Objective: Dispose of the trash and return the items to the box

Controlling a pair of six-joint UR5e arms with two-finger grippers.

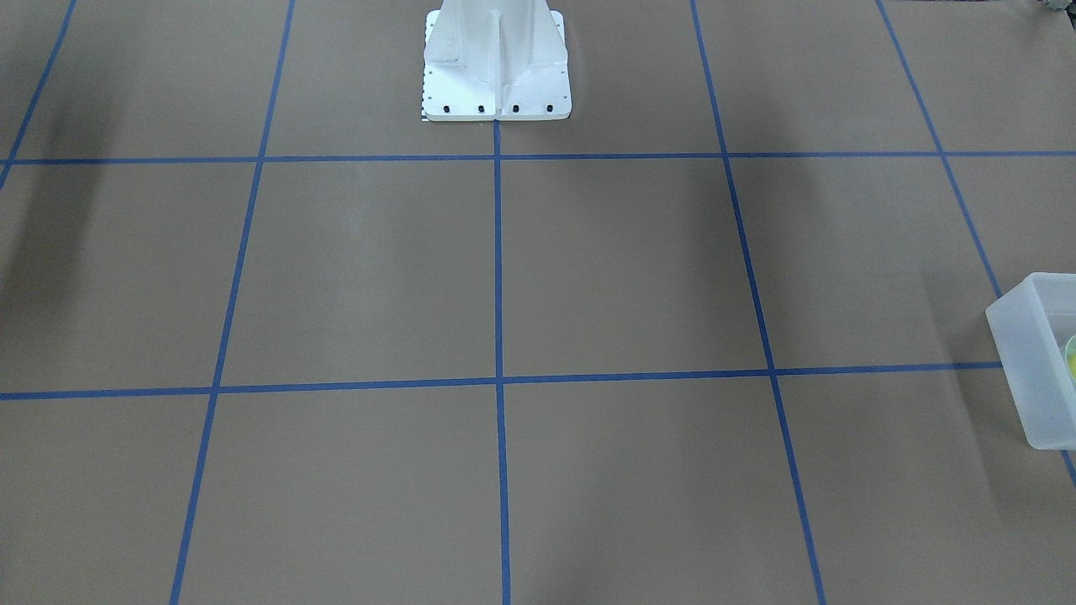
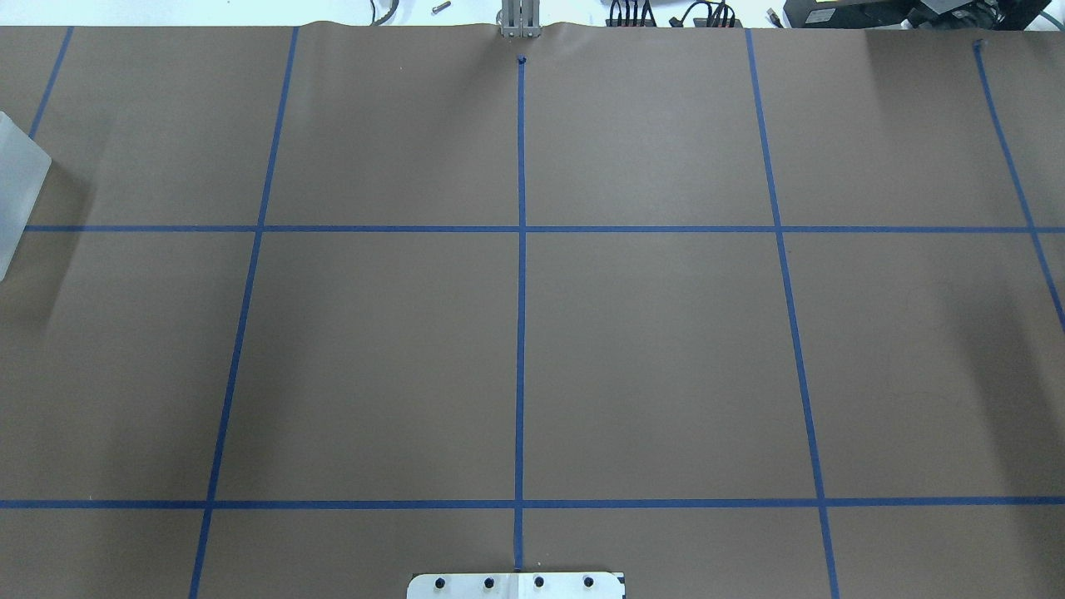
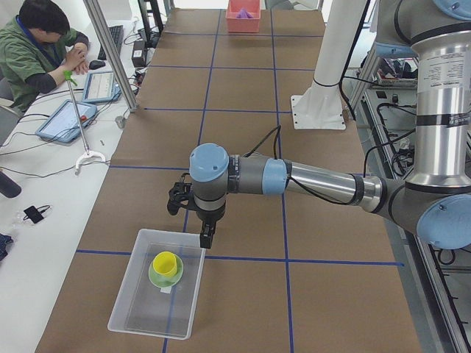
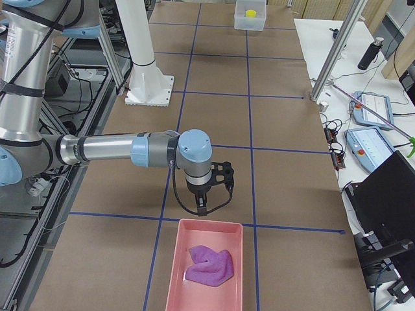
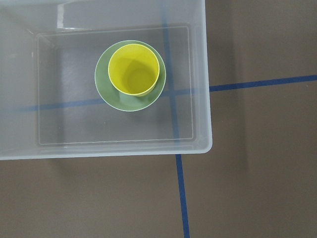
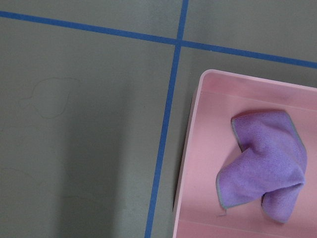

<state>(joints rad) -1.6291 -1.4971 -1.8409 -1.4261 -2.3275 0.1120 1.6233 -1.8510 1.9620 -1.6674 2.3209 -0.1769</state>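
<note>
Box (image 5: pixel 69 119): translucent bin at the far left end of the worktop (image 2: pixel 649 358), set over a crossing of blue tape lines. It sits out at the end, probably to leave the middle squares free for handling.
Yellow cup (image 5: pixel 133 68): upright, mouth up, standing inside the green bowl, so the two items share one footprint in the box.
Green bowl (image 5: pixel 130 103): flat on the box floor, clear of all four walls and nearer the end that faces the middle of the worktop.
Left fingers (image 3: pixel 207 237): pointing down, above the box end that faces the middle of the worktop. No item is seen in them. Only the side view shows them, so their spread cannot be told.
Stage (judged): with both items in the box, the return step looks done, and the raised pose suits an arm clear of the rim.
Robot base (image 1: pixel 496 67): white pedestal at mid-worktop on the robot's side, well apart from both containers.
Right fingers (image 4: pixel 201 208): pointing down, just short of the pink tray's inner end and over bare worktop. Nothing is seen in them, and their spread cannot be told.
Pink tray (image 6: pixel 208 148): at the far right end, the counterpart of the box, apparently the place for trash.
Purple cloth (image 6: pixel 265 158): crumpled and lying loose inside the tray.
</note>
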